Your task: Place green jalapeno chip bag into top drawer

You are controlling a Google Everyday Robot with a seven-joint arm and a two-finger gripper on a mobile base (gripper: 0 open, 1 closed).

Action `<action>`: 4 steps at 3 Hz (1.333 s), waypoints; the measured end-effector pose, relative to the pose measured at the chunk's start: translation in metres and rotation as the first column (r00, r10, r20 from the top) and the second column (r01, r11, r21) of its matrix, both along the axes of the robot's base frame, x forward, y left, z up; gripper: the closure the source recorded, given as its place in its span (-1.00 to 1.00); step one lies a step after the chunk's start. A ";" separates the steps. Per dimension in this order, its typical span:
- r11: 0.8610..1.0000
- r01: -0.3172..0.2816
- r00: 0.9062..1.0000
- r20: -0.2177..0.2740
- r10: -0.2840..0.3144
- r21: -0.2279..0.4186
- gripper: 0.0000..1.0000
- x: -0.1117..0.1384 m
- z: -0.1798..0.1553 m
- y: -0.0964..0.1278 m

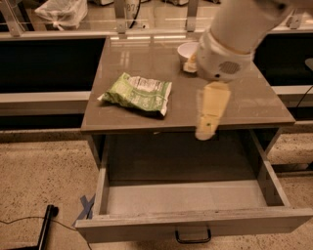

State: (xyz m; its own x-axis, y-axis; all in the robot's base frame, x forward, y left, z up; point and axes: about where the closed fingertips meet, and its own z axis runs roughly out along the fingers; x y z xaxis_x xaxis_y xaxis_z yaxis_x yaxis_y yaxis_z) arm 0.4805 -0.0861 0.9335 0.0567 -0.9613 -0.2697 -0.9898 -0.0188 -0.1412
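Observation:
The green jalapeno chip bag point(137, 93) lies flat on the left part of the grey table top point(244, 105), near its front edge. The top drawer point(195, 219) below the table is pulled wide open and nothing lies in it; its dark loop handle point(193, 237) is at front centre. My gripper point(207, 128) hangs from the white arm point(230, 44) over the table's front edge, to the right of the bag and apart from it, holding nothing.
A white bowl point(187, 49) stands at the back of the table, partly hidden by my arm. A clear plastic bag point(61, 10) sits on the floor behind. A black cable and bar point(46, 225) and blue tape point(87, 206) lie on the floor at the left.

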 end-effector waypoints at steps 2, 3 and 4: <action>0.986 -0.152 0.988 0.024 0.150 0.070 -1.00 0.044 -0.032 0.113; 0.985 -0.157 0.988 0.026 0.155 0.072 -1.00 0.046 -0.033 0.118; 0.983 -0.158 0.987 0.040 0.155 0.089 -1.00 0.049 -0.032 0.119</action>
